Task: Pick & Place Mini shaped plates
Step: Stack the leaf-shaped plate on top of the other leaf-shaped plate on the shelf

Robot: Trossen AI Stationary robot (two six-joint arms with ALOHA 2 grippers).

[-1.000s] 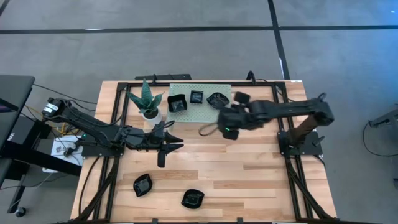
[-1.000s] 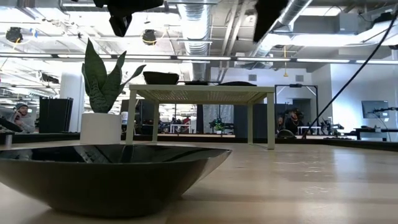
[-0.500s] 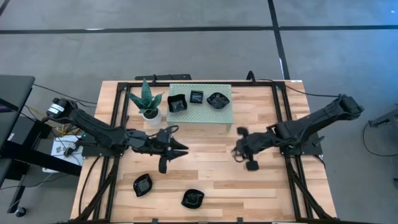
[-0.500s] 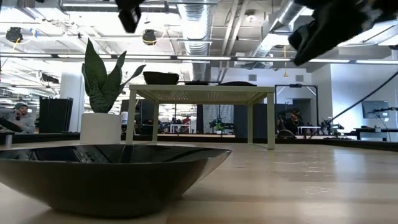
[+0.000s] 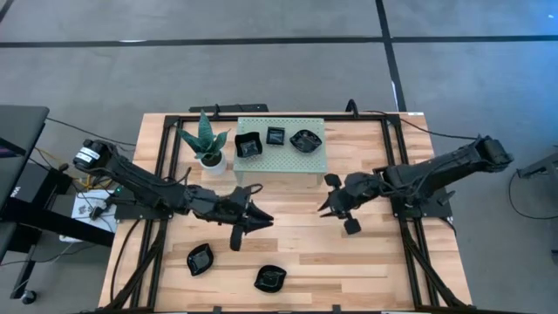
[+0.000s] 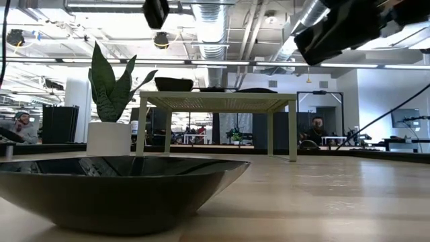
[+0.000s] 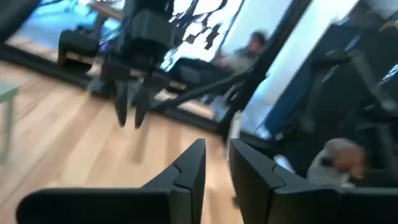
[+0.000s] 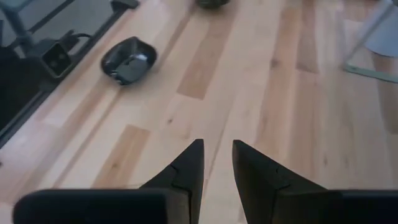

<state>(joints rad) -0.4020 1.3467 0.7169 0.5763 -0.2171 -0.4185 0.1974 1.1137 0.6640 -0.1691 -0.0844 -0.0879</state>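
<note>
plates on stand: I count three mini shaped plates (image 5: 275, 139) sitting on the pale green perforated stand (image 5: 281, 160) at the back of the table, next to the potted plant (image 5: 207, 141).
plates still loose: Two more lie on the bare wood near the front edge, one (image 5: 200, 259) to the left and one (image 5: 270, 278) just right of it; a plate (image 8: 128, 60) also shows ahead in my right wrist view.
left gripper: The left gripper (image 5: 259, 219) hangs over mid-table, empty, fingers a narrow gap apart.
right gripper: The right gripper (image 5: 325, 207) hovers right of centre, empty, fingers likewise slightly parted.
handling: I judge these dishes stiff, light and glossy, so slippery and likely to chip if dropped.
where to hold: I would pinch a rim, one finger inside the bowl and one outside, on a straight or shallow stretch of the edge.
risk: A shallow bite could let the plate skid on the wood.
</note>
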